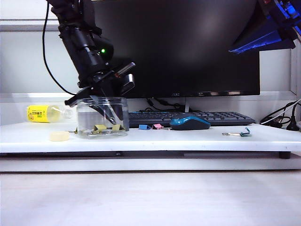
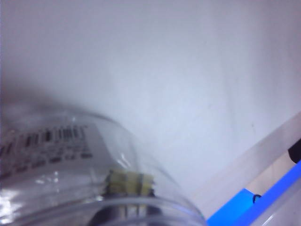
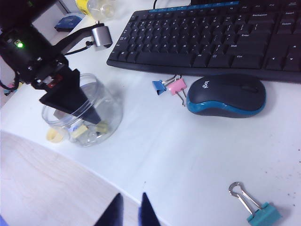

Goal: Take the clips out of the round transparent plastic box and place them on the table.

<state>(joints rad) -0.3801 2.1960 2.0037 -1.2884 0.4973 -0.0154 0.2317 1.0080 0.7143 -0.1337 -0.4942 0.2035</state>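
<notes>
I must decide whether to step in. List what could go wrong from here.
1. The left hand reaches deep inside the round transparent plastic box; catching the wall could tip or drag it.
2. The yellow clips lie close together on the bottom, so one may slip or two may lift.
3. The right hand hangs high, not steadying the box.

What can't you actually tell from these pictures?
- Whether the left gripper, down inside the jar, holds a yellow clip: its fingertips overlap the clips in view.
- How many clips remain: too small, overlapping.
- Label text: blurred in the left wrist view.
- The right gripper: only its tips show.
</notes>
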